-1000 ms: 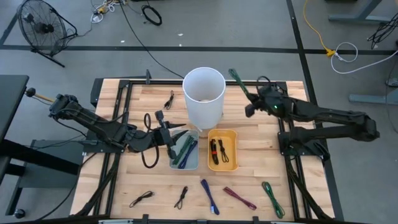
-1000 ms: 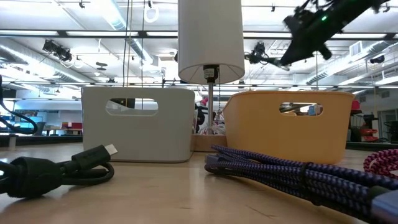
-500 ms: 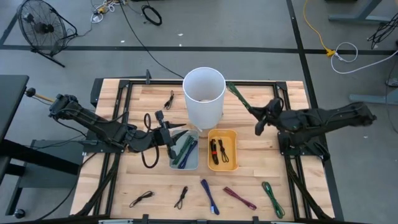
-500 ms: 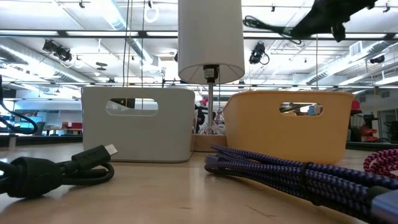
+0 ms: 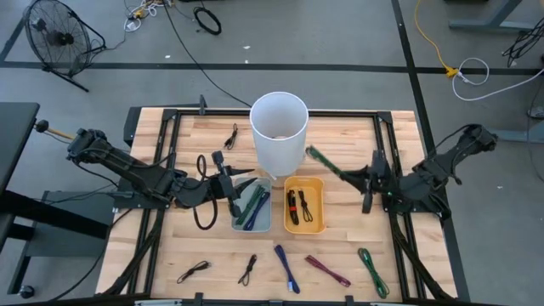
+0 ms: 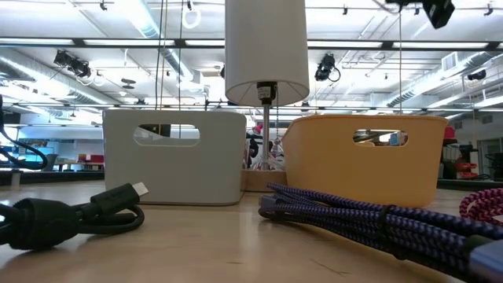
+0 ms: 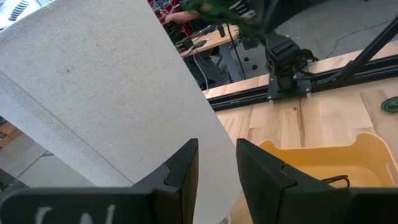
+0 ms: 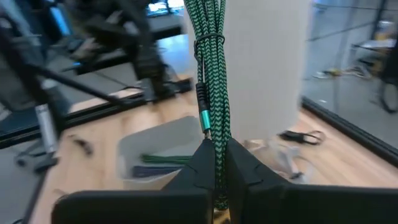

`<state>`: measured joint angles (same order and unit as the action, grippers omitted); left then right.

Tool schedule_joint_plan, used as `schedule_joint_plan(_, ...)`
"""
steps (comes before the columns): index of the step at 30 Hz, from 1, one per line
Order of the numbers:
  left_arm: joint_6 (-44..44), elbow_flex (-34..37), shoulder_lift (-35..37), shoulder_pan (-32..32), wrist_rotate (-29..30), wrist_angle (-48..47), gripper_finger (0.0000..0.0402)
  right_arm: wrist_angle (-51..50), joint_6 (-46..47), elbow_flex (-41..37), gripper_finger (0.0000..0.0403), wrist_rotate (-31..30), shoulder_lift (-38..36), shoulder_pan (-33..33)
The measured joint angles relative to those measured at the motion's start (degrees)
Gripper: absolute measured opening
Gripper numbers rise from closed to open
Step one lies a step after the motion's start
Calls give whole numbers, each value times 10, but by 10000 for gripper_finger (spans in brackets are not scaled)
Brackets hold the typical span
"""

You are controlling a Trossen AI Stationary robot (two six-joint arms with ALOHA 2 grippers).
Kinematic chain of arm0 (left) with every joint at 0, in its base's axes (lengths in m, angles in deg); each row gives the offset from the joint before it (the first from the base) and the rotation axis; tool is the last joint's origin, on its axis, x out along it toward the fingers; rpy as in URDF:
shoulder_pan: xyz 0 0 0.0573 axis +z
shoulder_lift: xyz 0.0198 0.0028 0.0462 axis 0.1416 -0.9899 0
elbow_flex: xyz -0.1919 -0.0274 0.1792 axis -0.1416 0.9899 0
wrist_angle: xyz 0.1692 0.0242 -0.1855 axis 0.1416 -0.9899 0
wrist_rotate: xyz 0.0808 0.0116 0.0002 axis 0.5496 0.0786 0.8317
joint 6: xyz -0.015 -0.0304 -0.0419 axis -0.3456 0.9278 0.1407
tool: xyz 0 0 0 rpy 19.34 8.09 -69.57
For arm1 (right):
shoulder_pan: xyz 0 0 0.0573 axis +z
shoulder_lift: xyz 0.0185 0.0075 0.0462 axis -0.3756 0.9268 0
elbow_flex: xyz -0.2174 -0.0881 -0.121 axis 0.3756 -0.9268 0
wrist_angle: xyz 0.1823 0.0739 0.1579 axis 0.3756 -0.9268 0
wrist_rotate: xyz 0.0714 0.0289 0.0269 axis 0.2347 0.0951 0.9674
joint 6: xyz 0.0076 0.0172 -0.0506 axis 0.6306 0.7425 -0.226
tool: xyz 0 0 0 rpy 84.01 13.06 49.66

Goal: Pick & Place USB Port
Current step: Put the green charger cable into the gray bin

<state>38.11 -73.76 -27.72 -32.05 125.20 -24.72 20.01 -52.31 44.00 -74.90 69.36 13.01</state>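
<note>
My right gripper (image 5: 358,177) hangs above the table, right of the yellow bin (image 5: 315,223), and is shut on a bundled green braided cable (image 5: 327,164). The bundle reaches toward the tall white cylinder (image 5: 279,127). In the right wrist view the green cable (image 8: 211,74) runs out past the fingers, with a tie around it and a connector on its side. My left gripper (image 5: 242,185) waits open at the left rim of the grey bin (image 5: 239,223), facing the cylinder's wall (image 7: 112,99). Dark and green cables lie in the grey bin, black ones in the yellow bin. My right gripper pinches the green cable bundle between its two fingers at one end of the bundle (image 8: 216,155). The fingers point roughly level toward the table's left and lie along the cable. The bundle is lifted clear and sticks out stiffly past the fingertips toward the white cylinder.
Loose cables lie along the near edge: two black (image 5: 195,270) (image 5: 248,269), one blue (image 5: 286,268), one magenta (image 5: 327,270), one green (image 5: 372,272). A black one (image 5: 231,136) lies left of the cylinder. A black loop (image 5: 204,212) hangs from the left arm.
My right arm has drawn back, and its gripper has moved from beside the white cylinder's far right side toward the near edge and slightly right. It stays shut and carries the green cable, whose free end now points at the cylinder's right side.
</note>
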Motion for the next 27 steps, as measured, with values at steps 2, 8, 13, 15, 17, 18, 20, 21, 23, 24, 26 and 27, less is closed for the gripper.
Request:
schedule_joint_plan(2, 1, 0, 0, 0, 0, 0, 115, 20, -4, 0, 8, -5, 17, 19)
schedule_joint_plan(8, 15, 0, 0, 0, -39, 1, 115, 142, -63, 0, 8, -5, 99, 40)
schedule_joint_plan(13, 20, 0, 0, 0, -77, 8, 115, 299, -161, 0, 7, 18, 169, 36)
schedule_joint_plan(15, 26, 0, 0, 0, -89, 15, 115, 366, -208, 0, 7, 32, 195, 29)
schedule_joint_plan(17, 30, 0, 0, 0, -104, 29, 115, 428, -252, 0, 7, 52, 222, 20)
schedule_joint_plan(18, 33, 0, 0, 0, -115, 38, 115, 455, -271, 0, 7, 66, 236, 15)
schedule_joint_plan(20, 44, 0, 0, 0, -136, 58, 115, 508, -298, 0, 7, 86, 260, 3)
schedule_joint_plan(21, 45, 0, 0, 0, -147, 71, 115, 530, -304, 0, 7, 94, 270, -3)
schedule_joint_plan(23, 46, 0, 0, 0, -174, 94, 115, 560, -315, 1, 7, 106, 287, -15)
schedule_joint_plan(24, 46, 0, 0, 0, -187, 103, 115, 561, -321, 6, 7, 112, 294, -20)
schedule_joint_plan(26, 45, 0, 0, 0, -206, 123, 115, 558, -325, 21, 7, 135, 309, -33)
schedule_joint_plan(27, 45, 0, 0, 0, -215, 133, 115, 557, -325, 30, 7, 147, 317, -40)
